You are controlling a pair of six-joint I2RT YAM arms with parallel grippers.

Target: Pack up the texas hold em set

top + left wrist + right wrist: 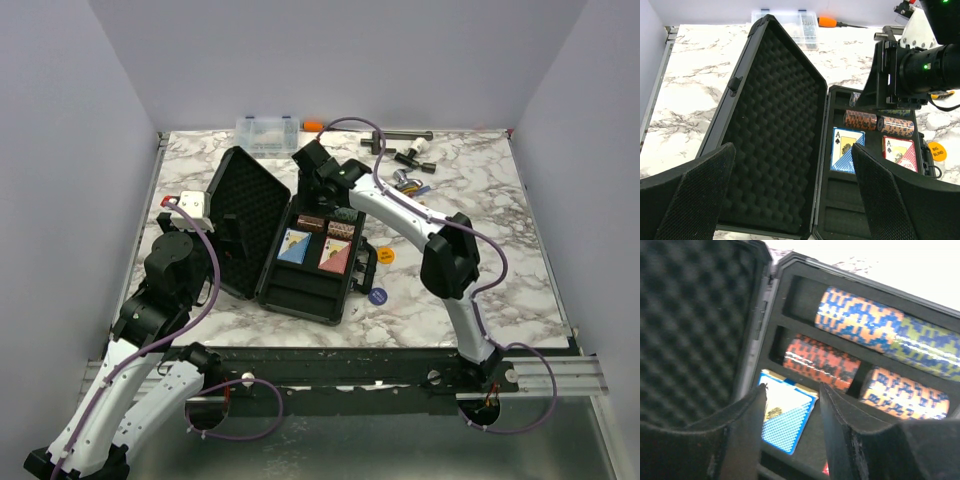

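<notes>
A black hard plastic case (300,292) lies open near the middle of the white, grey-veined marble-patterned surface (500,190). Its lid (770,125), lined with black egg-crate foam, swings out to the left and stands tilted up, while the base lies flat to the right.

In the base, a blue card deck (846,150) and a red card deck (900,152) lie side by side in their slots with aces showing, the blue one nearer the hinge. Beyond the decks, cylindrical chip rolls (840,315) lie on their sides in two rows. The far row has an orange-and-blue roll end to end with a yellow-green-and-blue one. The nearer row has a red-and-black roll and another orange-and-blue roll.

An orange round disc (386,255) printed "BIG BLIND" lies on the surface just beside the case's right side. A blue round disc (377,296) lies near it, closer to the arms. Both are outside the case.

The right gripper (792,390) hangs over the base, above the left end of the chip rows. Its jaws are partly apart with nothing between them. The left gripper (790,200) sits at the near left, facing the lid's foam, its jaws spread wide and holding nothing.

Along the far edge stand a clear plastic organiser box (267,132) and, further right, some metal tools (405,152).
</notes>
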